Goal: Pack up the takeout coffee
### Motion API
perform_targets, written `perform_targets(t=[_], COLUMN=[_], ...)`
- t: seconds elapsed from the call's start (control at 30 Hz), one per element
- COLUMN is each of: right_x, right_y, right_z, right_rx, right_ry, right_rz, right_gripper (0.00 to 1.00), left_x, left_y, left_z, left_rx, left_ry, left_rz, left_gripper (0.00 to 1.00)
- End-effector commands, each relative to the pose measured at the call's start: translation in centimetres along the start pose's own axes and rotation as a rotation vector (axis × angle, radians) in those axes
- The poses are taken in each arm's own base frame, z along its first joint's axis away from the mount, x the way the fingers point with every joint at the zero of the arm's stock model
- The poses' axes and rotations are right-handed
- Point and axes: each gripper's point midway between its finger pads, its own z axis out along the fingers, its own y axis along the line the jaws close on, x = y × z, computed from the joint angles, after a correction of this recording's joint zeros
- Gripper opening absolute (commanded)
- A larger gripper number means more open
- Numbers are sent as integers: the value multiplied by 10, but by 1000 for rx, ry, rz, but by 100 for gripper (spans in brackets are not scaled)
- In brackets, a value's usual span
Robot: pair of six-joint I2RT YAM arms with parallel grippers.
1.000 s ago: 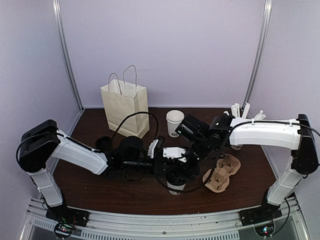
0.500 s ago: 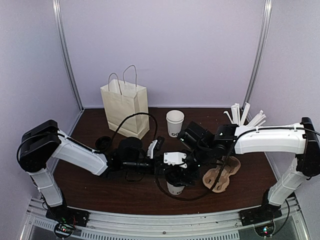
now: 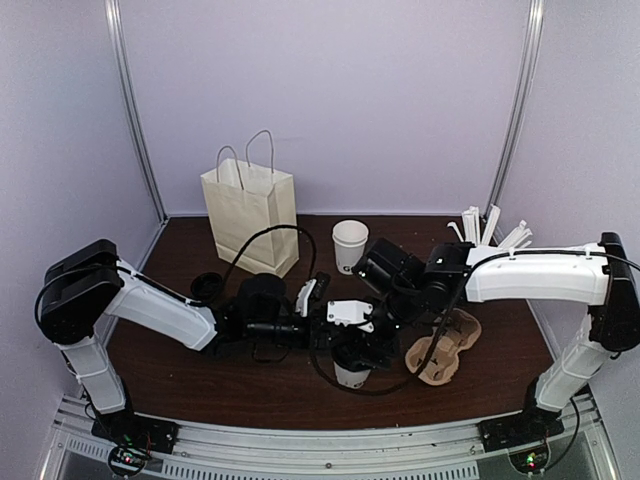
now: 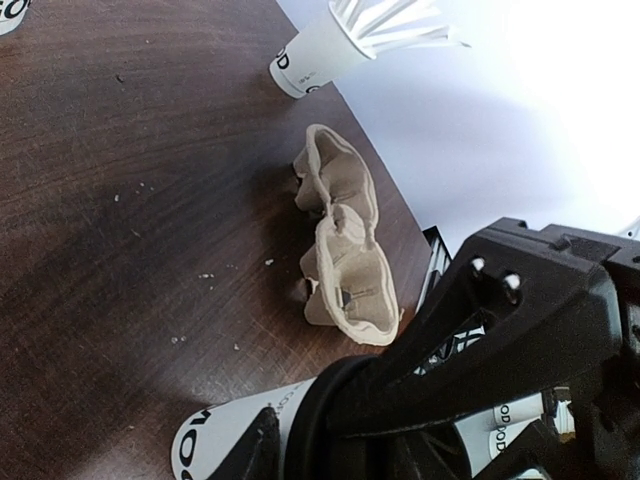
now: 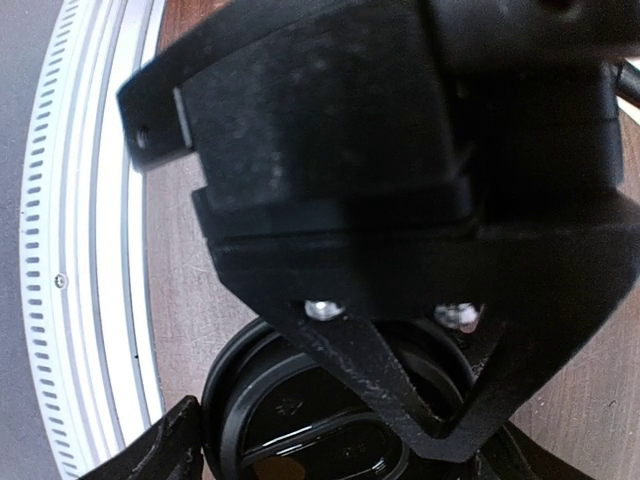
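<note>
My table [image 3: 170, 385]: dark brown wood grain, with pale specks scattered on it. Plain lilac walls [image 3: 340, 100] close in three sides. Metal uprights [image 3: 135, 110] run up the back corners. A ribbed aluminium rail [image 3: 330, 447] lines the near edge. Light is even and soft.

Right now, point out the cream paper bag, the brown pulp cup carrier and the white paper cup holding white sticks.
Cream paper bag [image 3: 248, 215], top view, front panel.
Brown pulp cup carrier [image 4: 347, 258], left wrist view, lower pocket.
White paper cup holding white sticks [image 4: 312, 54], left wrist view, side wall.
</note>
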Motion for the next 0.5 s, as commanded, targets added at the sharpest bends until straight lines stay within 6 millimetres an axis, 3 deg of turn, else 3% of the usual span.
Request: perform_targets(t=[0.0, 0.2, 0.33, 0.47], right_x=[13, 9, 17, 26], right_y=[15, 9, 9, 13], right_z=[2, -3, 1, 5], right_rx=[-111, -133, -127, -118], right_ry=[68, 62, 74, 98], right_rz=[103, 147, 127, 86], right_gripper=[82, 82, 79, 82], left_x=[125, 125, 124, 124], left_y=[103, 103, 102, 103], left_z=[-26, -26, -26, -26], left_rx=[-362, -362, -362, -367], left_ry=[381, 383, 381, 383], left_rz=[-152, -150, -148, -147], left_gripper=[36, 36, 36, 36])
